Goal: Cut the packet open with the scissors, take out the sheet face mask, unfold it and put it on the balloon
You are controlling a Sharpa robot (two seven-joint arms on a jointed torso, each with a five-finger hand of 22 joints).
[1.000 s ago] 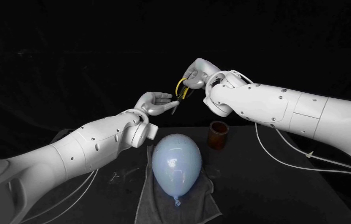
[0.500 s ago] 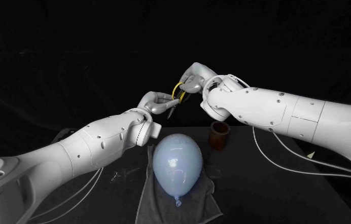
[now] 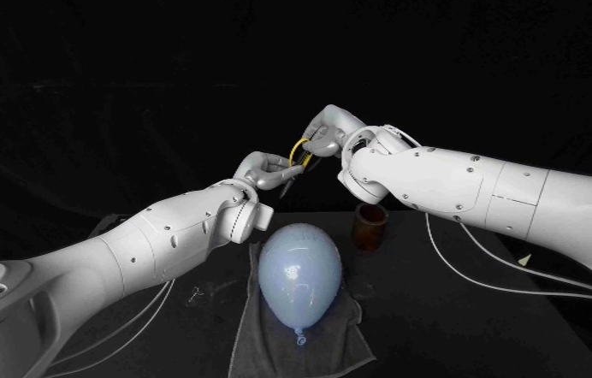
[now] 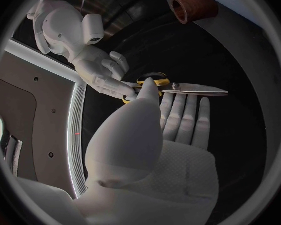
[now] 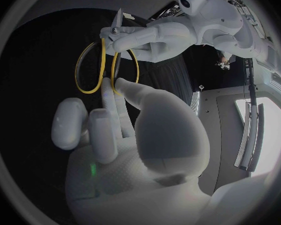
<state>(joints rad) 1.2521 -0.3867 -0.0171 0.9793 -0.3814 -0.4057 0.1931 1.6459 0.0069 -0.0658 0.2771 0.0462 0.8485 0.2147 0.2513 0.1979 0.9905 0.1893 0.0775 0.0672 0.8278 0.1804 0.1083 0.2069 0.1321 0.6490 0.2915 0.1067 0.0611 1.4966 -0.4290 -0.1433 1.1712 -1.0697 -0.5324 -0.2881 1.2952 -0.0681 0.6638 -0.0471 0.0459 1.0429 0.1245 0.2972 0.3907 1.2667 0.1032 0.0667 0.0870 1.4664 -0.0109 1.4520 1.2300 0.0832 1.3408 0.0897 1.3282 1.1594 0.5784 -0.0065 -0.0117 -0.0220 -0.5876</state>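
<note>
The yellow-handled scissors (image 3: 296, 156) hang in the air between both hands, above the far end of the table. My left hand (image 3: 263, 169) is closing on them near the pivot, and the blades (image 4: 197, 89) stick out past its thumb. My right hand (image 3: 327, 130) holds the yellow handle loops (image 5: 103, 55), fingers at the rings. The left wrist view has the right hand (image 4: 106, 75) pinching the handles. The right wrist view has the left hand (image 5: 147, 35) still part open around the blade end. A pale blue balloon (image 3: 298, 275) lies below on a grey cloth (image 3: 333, 344).
A brown cup (image 3: 369, 227) stands on the black table (image 3: 494, 327) just right of the balloon's far end, also seen from the left wrist (image 4: 193, 7). A small pale object (image 3: 204, 292) lies on the table left of the cloth. Cables hang from both arms.
Both hands have drawn slightly closer together around the scissors and the left hand has closed a little. The balloon, cloth and cup have not moved.
</note>
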